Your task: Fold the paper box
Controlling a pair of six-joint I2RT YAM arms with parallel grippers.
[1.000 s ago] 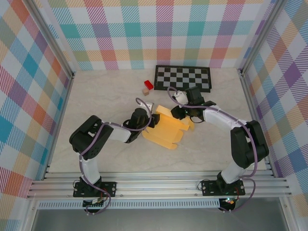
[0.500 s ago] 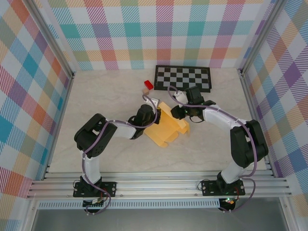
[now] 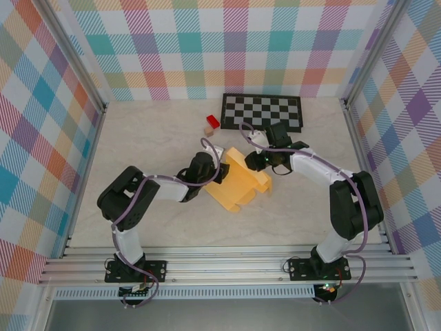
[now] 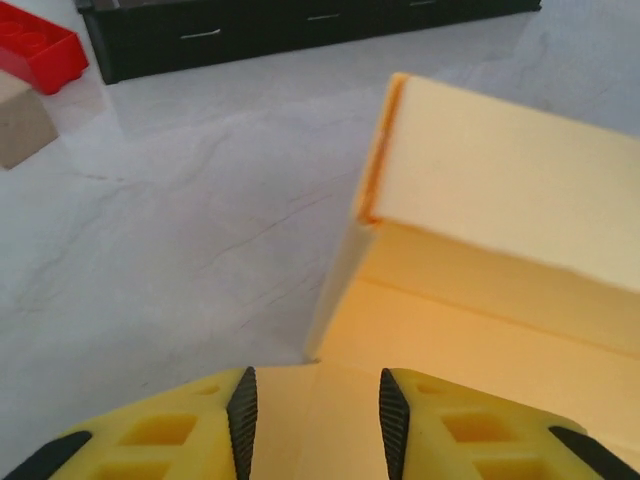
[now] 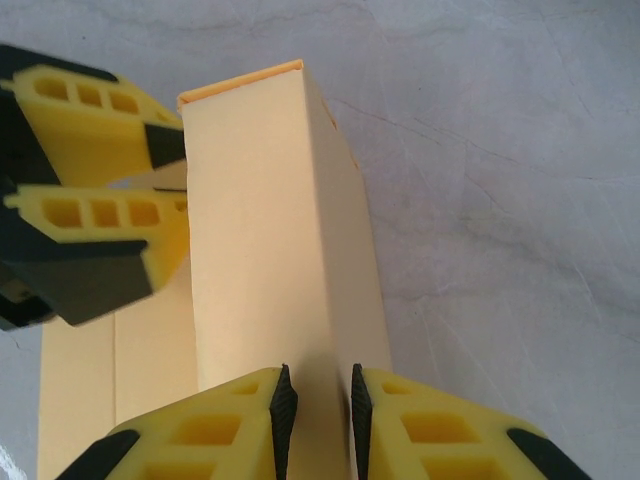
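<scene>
Presently, the paper box [image 3: 241, 186] lies at the middle of the table [image 3: 151, 145], between the two arms and partly formed. The right gripper [image 5: 318, 400] is narrow, at the middle of the raised wall [image 5: 270, 220] of the box. The wall's long axis runs away from those fingers toward the left gripper [image 4: 315, 415]. That gripper stands half spread over the box floor, gripping nothing, with the wall's corner just ahead. Being nearer the wall's corner, the left gripper probably makes the next fold.
</scene>
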